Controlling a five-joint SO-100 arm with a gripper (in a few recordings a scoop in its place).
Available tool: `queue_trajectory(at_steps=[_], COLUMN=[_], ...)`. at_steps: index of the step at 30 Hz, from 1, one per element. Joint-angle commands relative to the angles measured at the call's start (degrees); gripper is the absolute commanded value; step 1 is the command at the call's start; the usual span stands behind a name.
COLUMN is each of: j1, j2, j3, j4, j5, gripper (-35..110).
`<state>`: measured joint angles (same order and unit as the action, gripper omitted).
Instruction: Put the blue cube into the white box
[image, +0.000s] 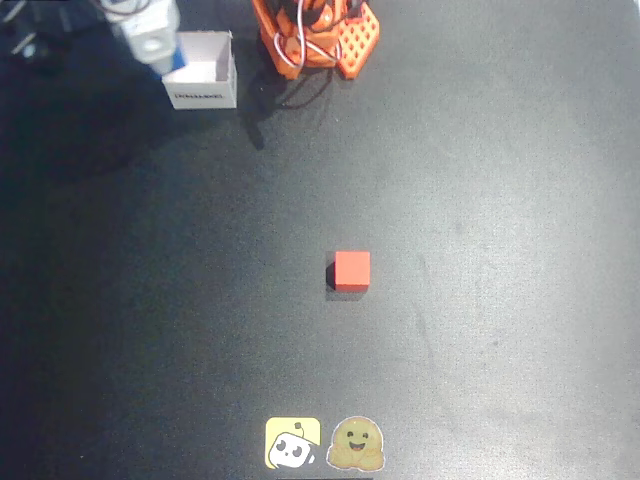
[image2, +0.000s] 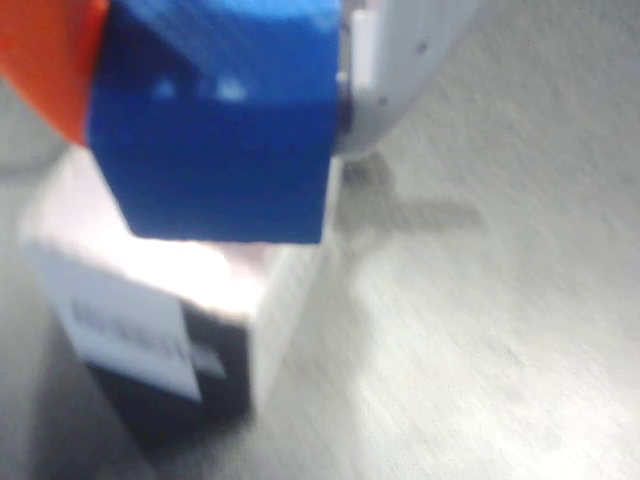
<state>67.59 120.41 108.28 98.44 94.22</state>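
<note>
Gripper clamps the blue cube above the white box, wrist view shows.

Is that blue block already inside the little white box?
Not yet. In the wrist view the blue cube sits clamped in the gripper, above the white box.

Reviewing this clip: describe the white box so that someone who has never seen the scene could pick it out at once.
In the overhead view, look to the far edge of the dark table, just left of the orange arm base. The white box sits there, open-topped, with dark print on its near wall. It is the scene's one hollow white thing, and the gripper holds the blue cube above it.
</note>
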Motion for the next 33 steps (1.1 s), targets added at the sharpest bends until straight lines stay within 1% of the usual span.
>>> queue_trajectory(at_steps=[1, 7, 20, 23, 33], j1=[0.1, -0.3, 0.2, 0.2, 0.2], j2=[5.9, 10.8, 10.7, 11.1, 11.3], j3=[2.7, 7.8, 9.2, 9.3, 9.5], j4=[4.8, 4.8, 4.8, 4.8, 4.5], j5=[0.7, 0.7, 1.1, 0.9, 0.1], gripper=[0, 0, 1, 12, 28])
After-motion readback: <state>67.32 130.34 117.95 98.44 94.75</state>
